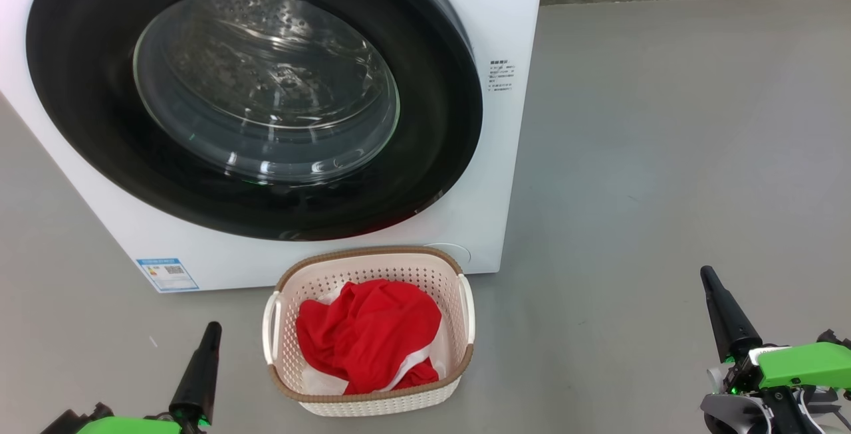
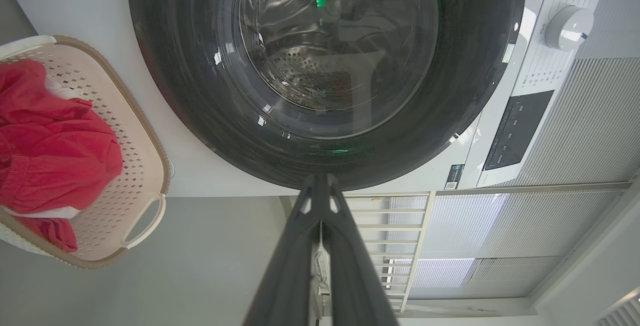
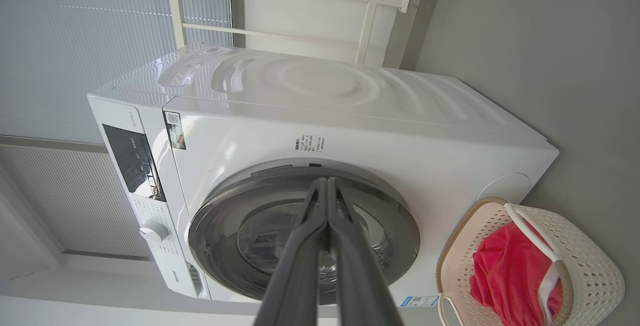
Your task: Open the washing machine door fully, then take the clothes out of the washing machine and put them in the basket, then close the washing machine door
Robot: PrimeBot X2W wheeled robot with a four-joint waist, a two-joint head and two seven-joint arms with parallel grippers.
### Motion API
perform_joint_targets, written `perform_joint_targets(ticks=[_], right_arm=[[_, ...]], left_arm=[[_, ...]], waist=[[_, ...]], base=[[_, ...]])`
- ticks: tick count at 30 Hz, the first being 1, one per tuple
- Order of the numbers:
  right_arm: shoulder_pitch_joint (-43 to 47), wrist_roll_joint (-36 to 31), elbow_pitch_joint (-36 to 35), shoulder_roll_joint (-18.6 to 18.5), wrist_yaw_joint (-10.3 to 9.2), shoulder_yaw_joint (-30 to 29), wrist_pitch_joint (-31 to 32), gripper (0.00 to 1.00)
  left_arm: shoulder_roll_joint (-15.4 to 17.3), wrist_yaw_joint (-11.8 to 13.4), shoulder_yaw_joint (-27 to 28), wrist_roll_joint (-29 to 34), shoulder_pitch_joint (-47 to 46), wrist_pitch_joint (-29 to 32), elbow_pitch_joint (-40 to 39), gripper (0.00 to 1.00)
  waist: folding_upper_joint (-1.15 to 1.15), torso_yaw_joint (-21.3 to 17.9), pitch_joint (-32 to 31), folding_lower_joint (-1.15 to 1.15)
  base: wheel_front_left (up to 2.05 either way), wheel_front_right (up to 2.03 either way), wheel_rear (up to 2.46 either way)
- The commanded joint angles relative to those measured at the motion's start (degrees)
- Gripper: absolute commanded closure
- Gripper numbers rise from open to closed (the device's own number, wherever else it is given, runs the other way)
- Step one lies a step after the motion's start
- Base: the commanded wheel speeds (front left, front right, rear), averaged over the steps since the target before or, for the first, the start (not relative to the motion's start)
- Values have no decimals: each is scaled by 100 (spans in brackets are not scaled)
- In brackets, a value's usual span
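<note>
Clothes (image 1: 365, 334) fill the basket (image 1: 372, 251) in front of the washing machine door (image 1: 86, 121) (closed, job seemingly done), so left gripper (image 1: 213, 329) and right gripper (image 1: 707, 274) rest near, fingers pressed together, empty.

Tapered black pincers (image 1: 213, 331) (image 1: 707, 276), bright-green wrists (image 1: 801, 362)

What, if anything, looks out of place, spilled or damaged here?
Nothing stands out. The door sits closed against the washing machine, the red clothes lie inside the upright basket, and no cloth lies on the floor.
</note>
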Motion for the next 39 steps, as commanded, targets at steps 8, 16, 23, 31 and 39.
perform_joint_targets(ticks=[8, 16, 23, 31, 39], right_arm=[[-271, -7, -141, -51, 3, 97, 33, 100], [-271, -7, -141, -50, 3, 96, 34, 100], [-271, -8, -141, -50, 3, 95, 35, 100], [-272, -9, -141, -49, 3, 94, 35, 100], [-272, -9, -141, -49, 3, 93, 36, 100]], left_arm=[[73, -42, 198, -41, -225, 18, -159, 100], [73, -42, 198, -41, -225, 18, -159, 100], [73, -42, 198, -41, -225, 18, -159, 100], [73, -42, 198, -41, -225, 18, -159, 100], [73, -42, 198, -41, -225, 18, -159, 100]], waist=[[0, 0, 0, 0], [0, 0, 0, 0], [0, 0, 0, 0], [0, 0, 0, 0], [0, 0, 0, 0]], base=[[0, 0, 0], [0, 0, 0], [0, 0, 0], [0, 0, 0], [0, 0, 0]])
